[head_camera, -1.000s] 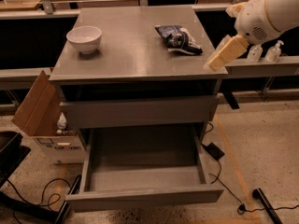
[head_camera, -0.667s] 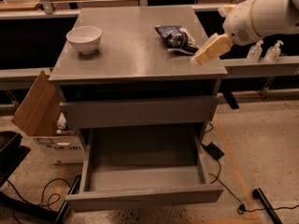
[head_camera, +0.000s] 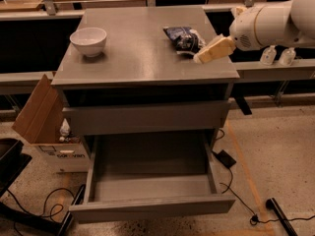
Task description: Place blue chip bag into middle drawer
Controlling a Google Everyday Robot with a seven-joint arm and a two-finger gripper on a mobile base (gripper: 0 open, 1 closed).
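Observation:
The blue chip bag lies flat on the grey cabinet top, at its right rear. My gripper hangs on the white arm that comes in from the right. It sits over the top, just right of and in front of the bag, with its tip appearing at the bag's near edge. I cannot tell whether it touches the bag. The middle drawer is pulled out below, a shallow grey tray with nothing in it. Above it is the other drawer's closed front panel.
A white bowl stands at the left rear of the cabinet top. An open cardboard box stands on the floor left of the cabinet. Cables and a power brick lie on the floor to the right. Two bottles stand on the ledge behind the arm.
My gripper has moved left and a little down, from beyond the cabinet's right edge to the near right side of the chip bag. The bag, bowl and drawer have not moved.

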